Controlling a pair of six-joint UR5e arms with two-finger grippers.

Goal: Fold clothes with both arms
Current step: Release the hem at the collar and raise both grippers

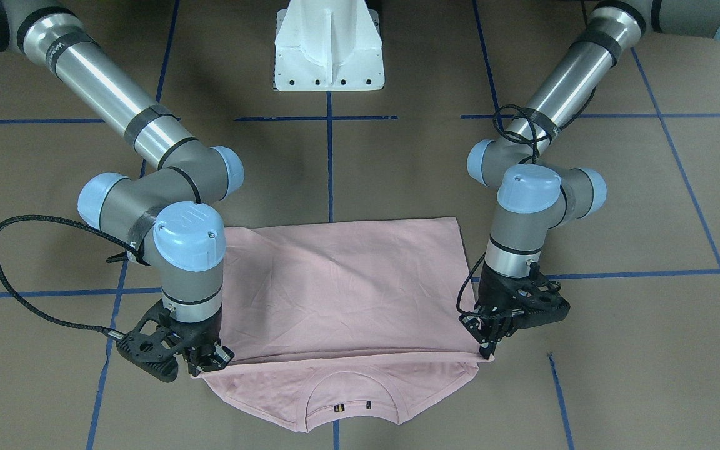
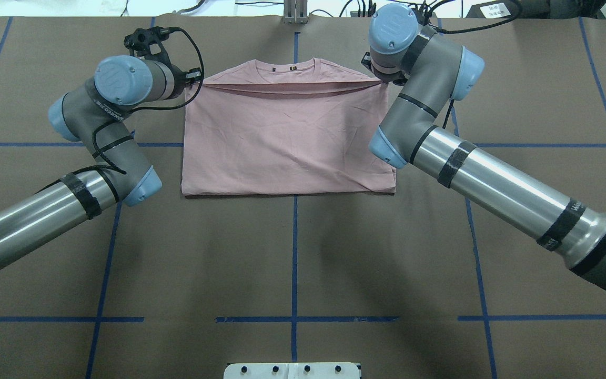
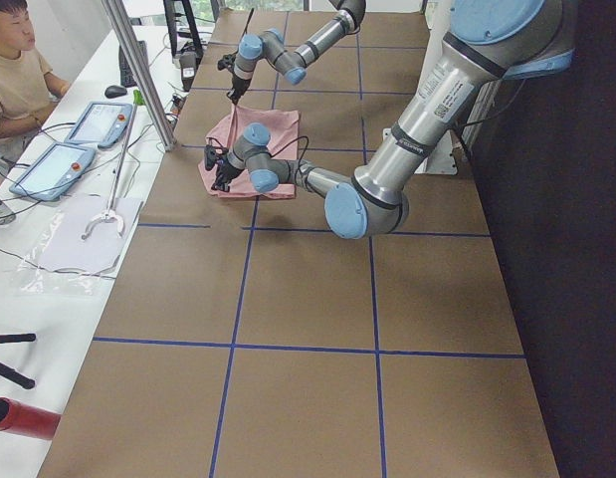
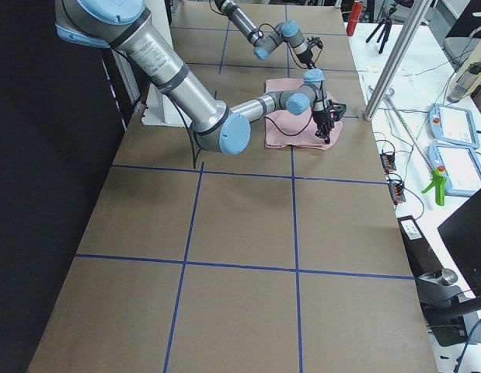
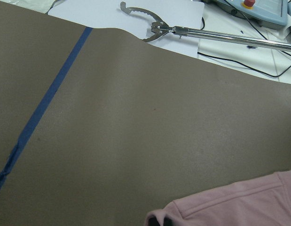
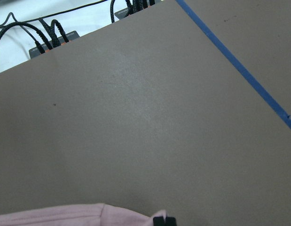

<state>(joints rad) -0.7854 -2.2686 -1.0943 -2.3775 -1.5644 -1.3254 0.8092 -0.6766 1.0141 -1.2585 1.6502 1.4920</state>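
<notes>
The pale pink T-shirt (image 1: 341, 294) (image 2: 287, 142) lies on the brown table, folded over on itself with its plain back up. The edge of the top layer stops just short of the collar (image 1: 350, 400) (image 2: 287, 66). My left gripper (image 1: 488, 347) (image 2: 196, 79) is shut on one corner of that top edge. My right gripper (image 1: 207, 364) (image 2: 384, 80) is shut on the other corner. The edge hangs slightly off the layer below. Each wrist view shows only a strip of the pink cloth (image 5: 239, 202) (image 6: 65, 216) at the bottom.
The white pedestal base (image 1: 329, 50) stands behind the shirt on the robot's side. Blue tape lines (image 2: 293, 252) grid the table. Beyond the far edge are a metal grabber tool (image 5: 183, 30), cables (image 6: 46, 40), control tablets (image 3: 49, 164), a metal post (image 3: 138, 70) and a seated person (image 3: 14, 70).
</notes>
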